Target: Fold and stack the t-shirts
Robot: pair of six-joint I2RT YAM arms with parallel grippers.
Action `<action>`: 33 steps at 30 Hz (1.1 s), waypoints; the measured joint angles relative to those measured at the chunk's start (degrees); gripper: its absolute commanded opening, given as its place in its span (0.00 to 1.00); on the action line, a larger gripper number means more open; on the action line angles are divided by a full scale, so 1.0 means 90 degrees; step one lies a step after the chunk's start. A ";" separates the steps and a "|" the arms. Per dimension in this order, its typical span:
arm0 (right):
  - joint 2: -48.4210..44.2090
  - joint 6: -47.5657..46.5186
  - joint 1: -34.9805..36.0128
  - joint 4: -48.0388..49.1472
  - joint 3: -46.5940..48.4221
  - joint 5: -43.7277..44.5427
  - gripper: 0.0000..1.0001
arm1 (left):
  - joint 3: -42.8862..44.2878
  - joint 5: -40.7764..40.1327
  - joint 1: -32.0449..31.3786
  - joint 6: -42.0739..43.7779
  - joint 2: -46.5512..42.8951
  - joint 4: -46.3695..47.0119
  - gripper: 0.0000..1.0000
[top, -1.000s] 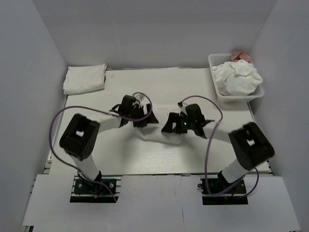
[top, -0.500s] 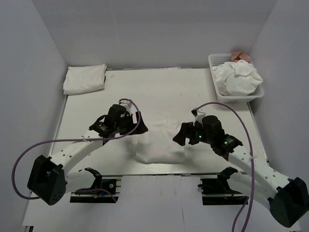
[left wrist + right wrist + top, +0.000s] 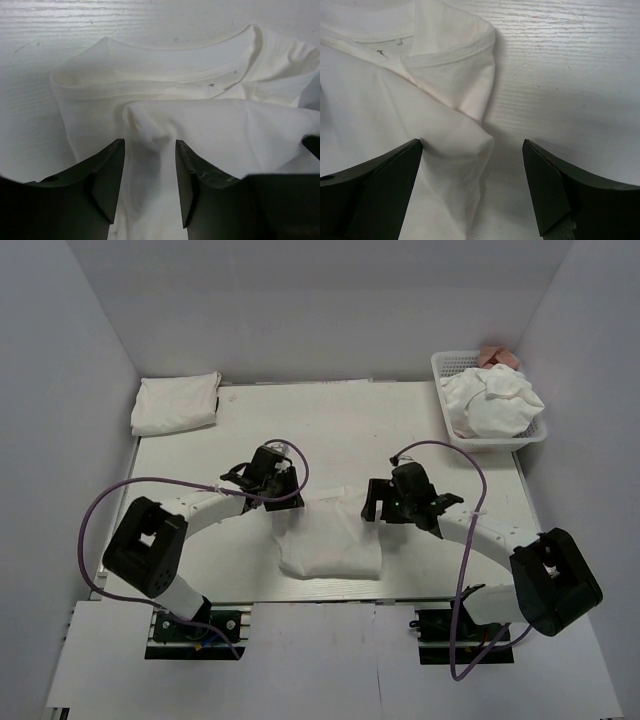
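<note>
Wrist cameras show what overhead hides: left gripper point(image 3: 150, 146) part-closed around a raised ridge of the t-shirt point(image 3: 330, 545), actual grip uncertain; right gripper point(image 3: 472, 144) wide apart over its corner. Overhead, the t-shirt lies centre-frame between both arms.

Overhead view spans the whole table point(image 3: 340, 430); both wrist cameras look down closely at the same shirt point(image 3: 330, 545).

One white t-shirt point(image 3: 330, 545) lay half folded at six o'clock. A folded one point(image 3: 177, 403) sat at ten, a crumpled heap point(image 3: 493, 405) at two.
</note>
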 measured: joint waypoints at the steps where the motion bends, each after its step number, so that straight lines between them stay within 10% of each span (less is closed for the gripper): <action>1: 0.0085 0.0005 -0.0007 0.0051 0.0039 -0.0034 0.84 | 0.0039 0.0002 0.0012 0.0007 0.0112 0.0066 0.52; 5: 0.0238 -0.0015 -0.0029 0.0194 0.0092 -0.0163 0.37 | 0.0187 0.0032 0.0024 -0.0019 0.0527 0.0209 0.00; 9: 0.0233 -0.0061 -0.0053 0.0223 0.0168 -0.0510 0.00 | 0.0318 0.0078 0.0024 0.0012 0.0668 0.0187 0.00; 24: -0.2023 -0.0529 -0.0058 0.0231 0.0199 -0.1970 0.00 | -0.1168 0.0189 0.0029 -0.0117 -0.4012 0.0444 0.00; 33: -0.1593 -0.0381 -0.0141 0.0583 0.0369 -0.1897 0.00 | -0.1219 -0.0988 0.0044 -0.0379 -0.3823 0.0097 0.00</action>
